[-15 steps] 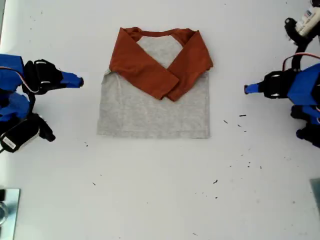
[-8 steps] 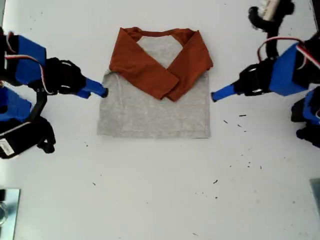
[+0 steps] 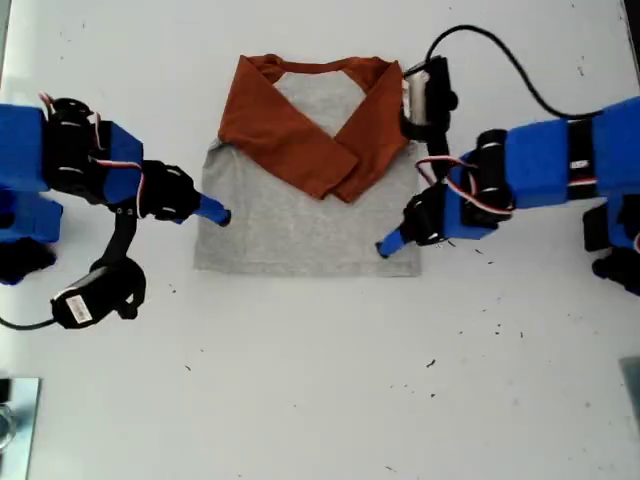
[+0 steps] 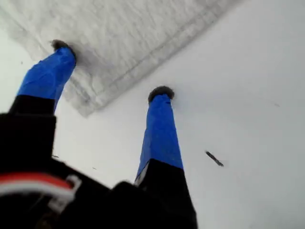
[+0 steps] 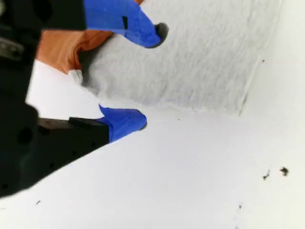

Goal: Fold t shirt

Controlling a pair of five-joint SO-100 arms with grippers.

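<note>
The t shirt (image 3: 300, 220) is laid flat mid-table, sleeves crossed over the chest. My first gripper (image 4: 110, 69) is held spread astride its hem corner at the exterior view's right. My second gripper (image 5: 150, 78) is likewise spread across its opposite side edge; contact possibly made, unclear.

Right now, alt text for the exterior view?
A grey t shirt with rust-orange sleeves crossed over its chest lies flat on a white table. My second hand meets its side edge from the exterior view's left; my first hand meets its hem corner from the exterior view's right.
</note>
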